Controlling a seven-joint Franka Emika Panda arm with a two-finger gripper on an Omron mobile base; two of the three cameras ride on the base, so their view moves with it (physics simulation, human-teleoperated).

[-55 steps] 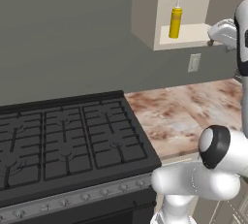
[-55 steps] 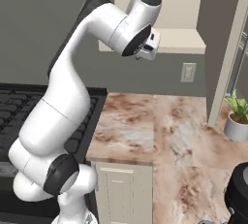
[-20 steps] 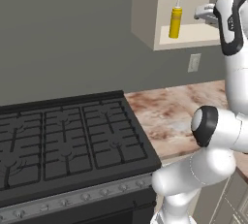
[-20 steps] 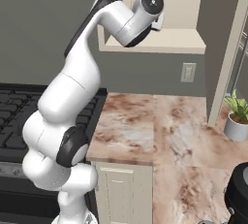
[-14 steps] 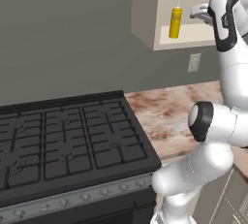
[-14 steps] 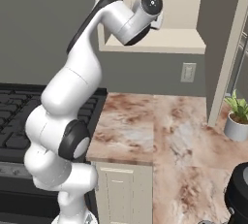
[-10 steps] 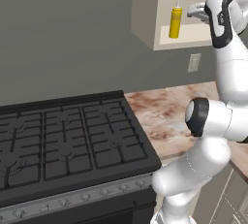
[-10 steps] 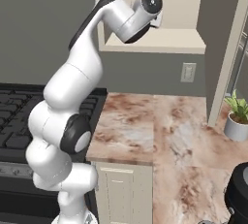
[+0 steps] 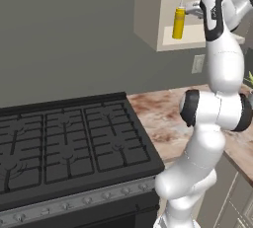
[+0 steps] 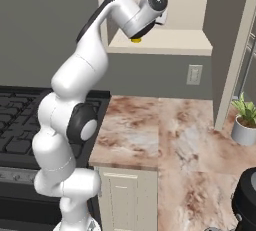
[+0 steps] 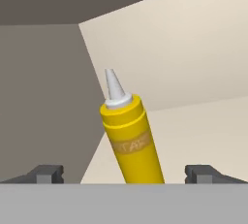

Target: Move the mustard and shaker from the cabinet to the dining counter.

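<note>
The mustard (image 11: 131, 136), a yellow squeeze bottle with a white nozzle, stands upright on the pale shelf of the open cabinet (image 9: 197, 37). From the left base view the mustard (image 9: 179, 22) is at the shelf's left end, and my gripper (image 9: 191, 10) hovers just right of its top. In the hand view my gripper (image 11: 126, 174) is open, its two fingertips (image 11: 48, 173) wide apart with the bottle ahead between them, untouched. From the right base view only the mustard's yellow base (image 10: 135, 39) peeks out under my wrist. The shaker and the dining counter are out of view.
A black stove (image 9: 64, 143) lies below left, adjoining a short marbled counter (image 9: 158, 118). A wall outlet (image 9: 198, 63) sits under the cabinet. A potted plant (image 10: 245, 122) stands at the counter's far right, and a dark round object (image 10: 247, 200) is at the lower right.
My hand has swung left into the cabinet, closing in on the mustard's top. The jaws have stayed open and the bottle has not moved.
</note>
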